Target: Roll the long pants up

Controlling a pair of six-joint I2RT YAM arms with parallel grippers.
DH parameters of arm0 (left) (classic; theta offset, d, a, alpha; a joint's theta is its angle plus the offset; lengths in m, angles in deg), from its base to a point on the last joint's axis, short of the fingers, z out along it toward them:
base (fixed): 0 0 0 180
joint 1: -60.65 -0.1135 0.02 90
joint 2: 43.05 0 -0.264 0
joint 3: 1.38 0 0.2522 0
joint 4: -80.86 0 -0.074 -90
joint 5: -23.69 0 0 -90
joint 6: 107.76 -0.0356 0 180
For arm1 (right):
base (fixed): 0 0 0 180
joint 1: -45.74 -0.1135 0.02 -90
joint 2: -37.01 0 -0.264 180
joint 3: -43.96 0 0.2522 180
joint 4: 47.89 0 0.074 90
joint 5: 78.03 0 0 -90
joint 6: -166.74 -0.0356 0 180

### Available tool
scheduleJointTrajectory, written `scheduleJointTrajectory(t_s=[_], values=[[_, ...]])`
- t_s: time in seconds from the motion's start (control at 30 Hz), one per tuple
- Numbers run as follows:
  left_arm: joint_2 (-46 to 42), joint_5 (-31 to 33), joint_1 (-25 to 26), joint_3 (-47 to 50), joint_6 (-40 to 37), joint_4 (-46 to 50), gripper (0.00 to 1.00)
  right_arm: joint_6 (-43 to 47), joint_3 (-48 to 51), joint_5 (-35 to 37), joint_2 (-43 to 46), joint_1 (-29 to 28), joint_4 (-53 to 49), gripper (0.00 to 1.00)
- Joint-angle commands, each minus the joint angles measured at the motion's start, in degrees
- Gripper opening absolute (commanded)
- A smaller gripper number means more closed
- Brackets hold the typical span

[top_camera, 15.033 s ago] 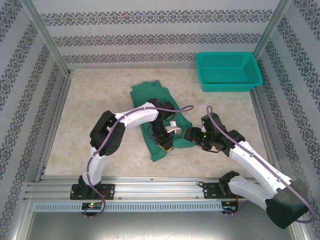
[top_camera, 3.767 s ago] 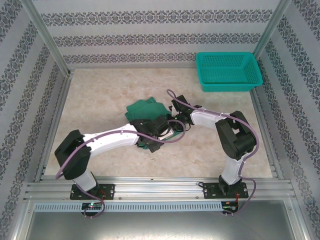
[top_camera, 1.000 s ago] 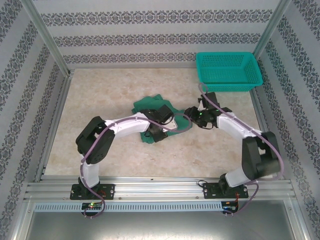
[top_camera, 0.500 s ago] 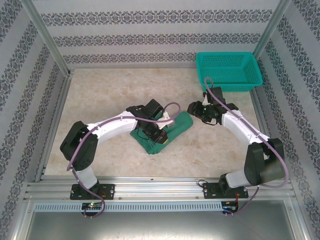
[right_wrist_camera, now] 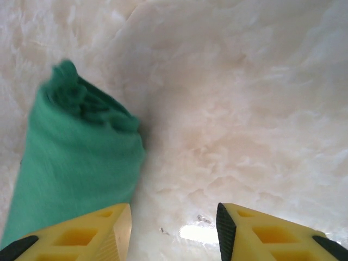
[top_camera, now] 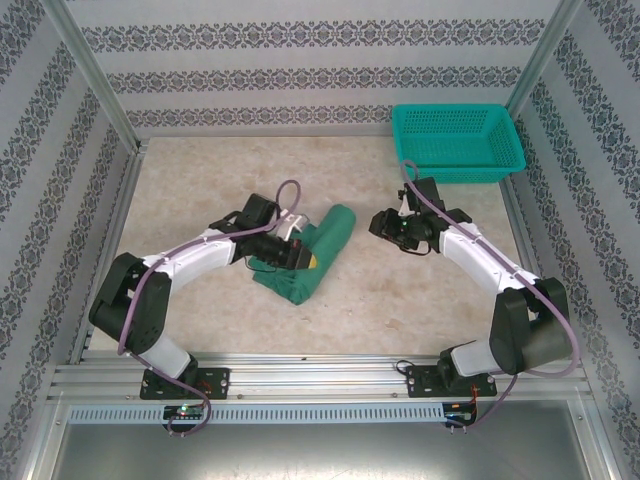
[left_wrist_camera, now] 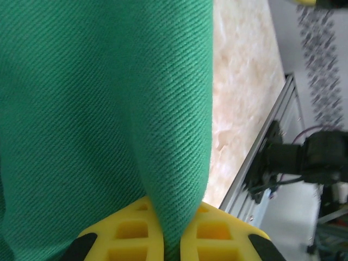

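- The dark green soft cloth long pants lie as a thick roll on the pale marbled tabletop. They are well apart from the teal plastic mesh basket, on its near left.
- The roll lies slantwise: its rounded end points toward the basket, and its wider, flatter end lies farther from the basket.
- The left tool sits on the stretch of the roll that is farther from the basket.
- In the left wrist view, a fold of the long pants runs down into the left tool. The yellow fingers are pressed together on the fold, clamping the cloth.
- The right tool hangs between the basket and the roll. It is near the roll's rounded end, with bare tabletop showing between the two.
- In the right wrist view, the right tool has its two yellow fingers apart. Nothing lies in the gap but tabletop.
- In that view, the rounded end of the long pants lies beside one finger, outside the gap. It is somewhat blurred, with creased layers showing at its tip.
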Motion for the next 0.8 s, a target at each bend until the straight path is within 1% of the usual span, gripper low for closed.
scheduleJointTrajectory(t_s=[0.0,0.13,0.2,0.23,0.27,0.3,0.33,0.37,0.5,0.6,0.63,0.77], values=[[-1.68,-7.08,-3.02,0.19,7.95,-6.87,0.0,-0.09,-3.14,0.01,0.81,-2.4,-0.81,0.46],[-1.55,-7.85,-3.12,-0.35,7.83,-5.35,0.0,0.22,-5.71,-0.13,-1.61,-5.44,-0.95,0.46],[-1.93,-7.77,-3.17,1.17,8.72,-7.17,0.0,0.21,-7.03,-1.76,-3.89,-6.36,-0.79,0.48],[-2.1,-8.38,-3.08,2.28,9.55,-9.35,0.0,0.33,-7.65,-3.07,-5.2,-6.79,-0.32,0.51],[-2.5,-8.56,-2.96,3.53,10.41,-11.47,0.0,0.29,-7.99,-4.6,-6.57,-7.05,0.35,0.59],[-2.92,-8.31,-2.73,4.32,10.52,-12.59,0.0,-0.07,-7.95,-5.98,-7.65,-7.15,1.26,0.62],[-3.2,-8.38,-2.51,4.9,9.87,-12.83,0.0,-0.2,-7.83,-7.18,-8.88,-7.32,2.43,0.69],[-3.29,-7.85,-2.35,4.74,8.11,-10.74,0.0,-0.09,-7.87,-8.34,-10.16,-7.49,3.34,0.73],[-3.46,-5.99,-1.7,5.47,3.2,-4.55,0.0,0.13,-10.98,-10.69,-14.49,-8.67,2.66,0.77],[-3.67,-5.38,-1.67,8.18,2.45,-4.57,0.0,0.58,-14.27,-9.47,-16.2,-10.83,0.65,0.89],[-3.44,-5.38,-1.62,8.94,2.16,-4.69,0.0,0.58,-15.11,-9.51,-16.79,-11.58,0.45,0.91],[-2.74,-4.26,-1.2,10.78,1.11,-4.76,0.0,0.06,-17.58,-9.03,-18.55,-14.52,-0.32,0.92]])
